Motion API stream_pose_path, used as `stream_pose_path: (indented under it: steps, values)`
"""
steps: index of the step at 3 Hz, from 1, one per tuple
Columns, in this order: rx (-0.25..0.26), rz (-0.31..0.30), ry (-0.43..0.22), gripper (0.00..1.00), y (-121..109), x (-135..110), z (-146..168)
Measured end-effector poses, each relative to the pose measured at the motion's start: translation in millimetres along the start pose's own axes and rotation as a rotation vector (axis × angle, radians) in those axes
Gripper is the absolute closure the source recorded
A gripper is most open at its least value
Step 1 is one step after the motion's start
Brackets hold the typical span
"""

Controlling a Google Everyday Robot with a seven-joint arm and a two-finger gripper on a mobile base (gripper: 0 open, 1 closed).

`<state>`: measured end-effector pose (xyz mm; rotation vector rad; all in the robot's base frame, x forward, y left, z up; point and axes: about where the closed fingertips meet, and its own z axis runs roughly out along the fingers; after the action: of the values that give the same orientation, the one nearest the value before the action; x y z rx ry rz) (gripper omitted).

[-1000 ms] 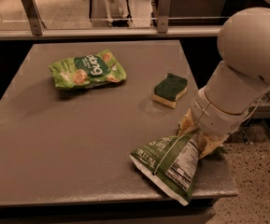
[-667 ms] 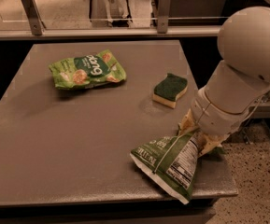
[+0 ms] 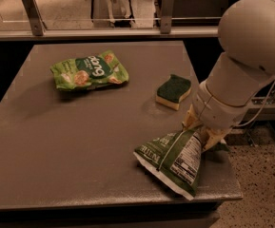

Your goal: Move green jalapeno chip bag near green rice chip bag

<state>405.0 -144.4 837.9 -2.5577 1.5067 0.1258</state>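
The green jalapeno chip bag (image 3: pixel 172 163) lies back up near the table's front right corner, with its white nutrition panel and centre seam showing. My gripper (image 3: pixel 201 132) sits at the bag's upper right end. Its yellowish fingers (image 3: pixel 190 121) are closed on the bag's crumpled top edge, and the large white arm (image 3: pixel 244 65) rises above it. The green rice chip bag (image 3: pixel 89 70), light green with "dang" on a dark patch, lies at the far left of the table, well apart from the jalapeno bag.
A green and yellow sponge (image 3: pixel 173 90) lies between the two bags, just up and left of my gripper. The grey table (image 3: pixel 70 146) ends close to the jalapeno bag at the front and right edges. A rail with metal posts (image 3: pixel 31 11) runs behind.
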Motion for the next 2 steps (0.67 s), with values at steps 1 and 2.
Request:
stream_pose_path:
  steps: [1,2]
  values:
    - [0.019,-0.033,0.034,1.0,-30,7,-21]
    - [0.057,-0.047,0.055,1.0,-65,15,-44]
